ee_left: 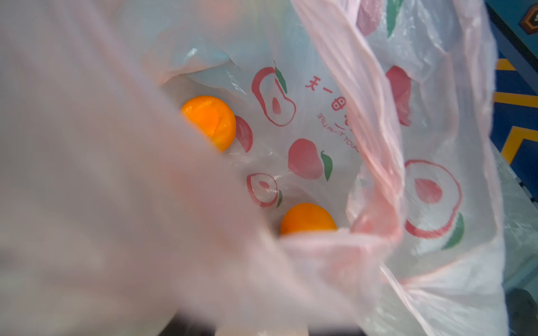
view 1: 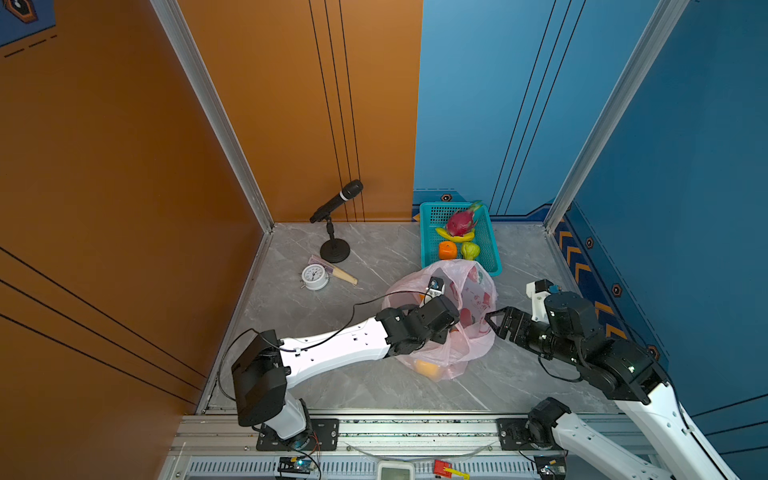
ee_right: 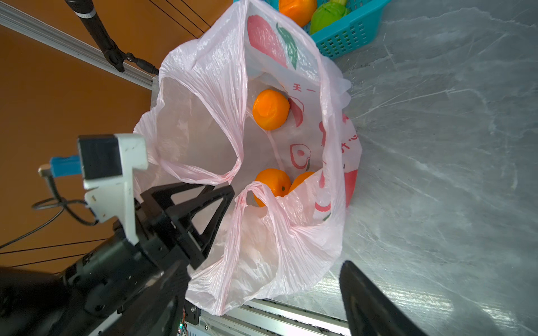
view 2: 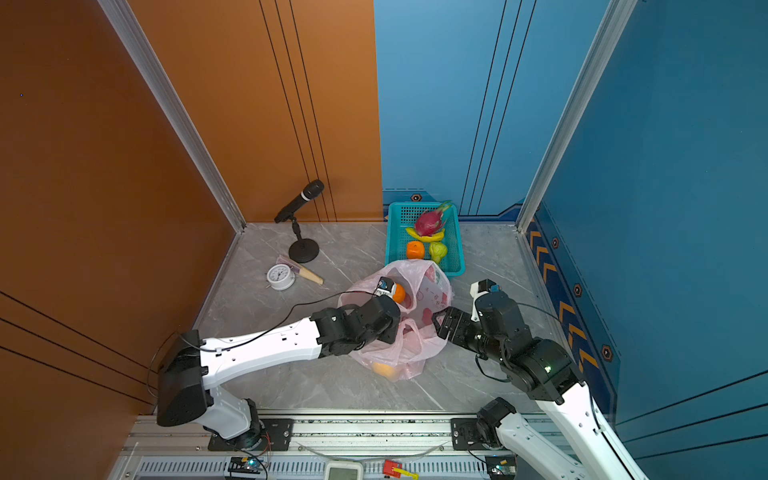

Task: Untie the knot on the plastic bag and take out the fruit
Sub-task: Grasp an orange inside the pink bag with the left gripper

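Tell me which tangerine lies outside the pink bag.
The tangerine in the teal basket, beside the green fruit; the other tangerines lie inside the plastic bag.

blurred plastic bag (ee_left: 102,203) film half hides the fruit (ee_left: 209,122) inside.

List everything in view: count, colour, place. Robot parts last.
plastic bag: one, pale pink, table centre, mouth open
bagged tangerines: three visible, orange, in the bag
basket: one, teal, behind the bag
dragon fruit: one, magenta, in the basket
banana: one, yellow, in the basket
basket tangerine: one, orange, in the basket
green fruit: one, green, in the basket
microphone: one, black, back left
alarm clock: one, white, near the microphone
folded fan: one, tan, beside the alarm clock
table: one, grey marble
left gripper: one, black, at the bag's mouth
right gripper: one, black, open, right of the bag
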